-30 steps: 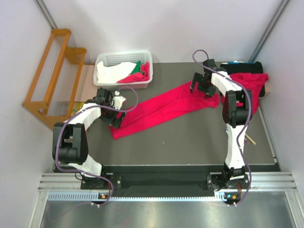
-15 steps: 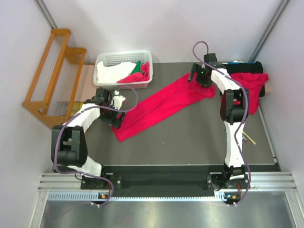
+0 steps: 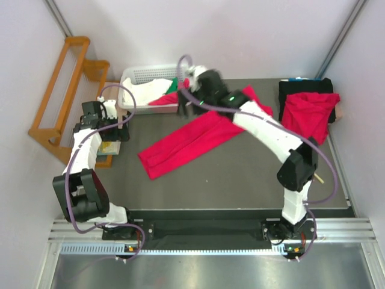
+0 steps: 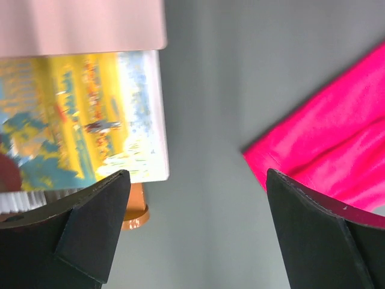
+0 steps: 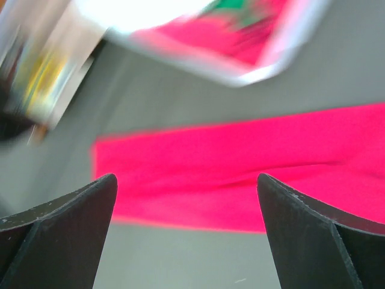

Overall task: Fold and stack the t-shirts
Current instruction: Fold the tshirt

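Note:
A crimson t-shirt [image 3: 195, 137], folded into a long strip, lies diagonally across the dark table. Its near-left corner shows in the left wrist view [image 4: 337, 141], and its strip crosses the right wrist view [image 5: 240, 171]. My left gripper [image 3: 114, 137] [image 4: 195, 235] is open and empty at the table's left edge, left of the shirt. My right gripper [image 3: 185, 108] [image 5: 186, 235] is open and empty above the strip, beside the basket. A second red t-shirt [image 3: 310, 114] lies crumpled at the back right.
A white basket [image 3: 135, 75] at the back left holds a white cloth, a green cloth and red cloth; it is blurred in the right wrist view [image 5: 252, 72]. A colourful booklet [image 4: 90, 114] lies at the left edge. A wooden rack [image 3: 63, 96] stands on the table's left side.
Both grippers have let go of the shirt. The right arm swung left from the shirt's far end to the basket. The left arm drew back to the table's left edge.

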`<action>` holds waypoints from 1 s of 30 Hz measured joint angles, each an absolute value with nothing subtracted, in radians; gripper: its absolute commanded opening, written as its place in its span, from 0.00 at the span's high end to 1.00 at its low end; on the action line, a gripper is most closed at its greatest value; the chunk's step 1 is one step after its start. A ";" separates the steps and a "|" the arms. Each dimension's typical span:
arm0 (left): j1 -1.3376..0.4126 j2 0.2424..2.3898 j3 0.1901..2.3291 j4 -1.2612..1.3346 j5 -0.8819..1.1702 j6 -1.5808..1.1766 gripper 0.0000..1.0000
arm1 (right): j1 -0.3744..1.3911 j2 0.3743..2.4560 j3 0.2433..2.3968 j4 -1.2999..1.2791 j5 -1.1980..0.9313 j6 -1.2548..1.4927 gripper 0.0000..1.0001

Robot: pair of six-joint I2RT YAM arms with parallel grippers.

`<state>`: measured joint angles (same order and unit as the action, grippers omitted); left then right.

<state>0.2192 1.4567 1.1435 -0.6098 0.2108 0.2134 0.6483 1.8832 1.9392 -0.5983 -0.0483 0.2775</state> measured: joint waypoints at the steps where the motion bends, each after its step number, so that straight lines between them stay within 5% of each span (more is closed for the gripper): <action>1: 0.231 1.452 1.143 -0.607 0.205 0.196 0.01 | 0.696 1.889 1.926 -0.597 -0.050 0.269 0.00; 11: 0.228 1.424 1.143 -0.600 0.189 0.122 0.01 | 0.980 2.204 1.878 -0.697 -0.060 0.246 0.00; 30: 0.228 1.416 1.105 -0.544 0.194 0.078 0.01 | 1.090 2.257 1.999 -0.718 -0.080 0.246 0.00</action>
<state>0.2276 1.4158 1.1046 -0.5442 0.1944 0.0784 1.0904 2.2574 1.9991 -0.7181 -0.0795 0.2459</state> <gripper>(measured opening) 0.990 0.996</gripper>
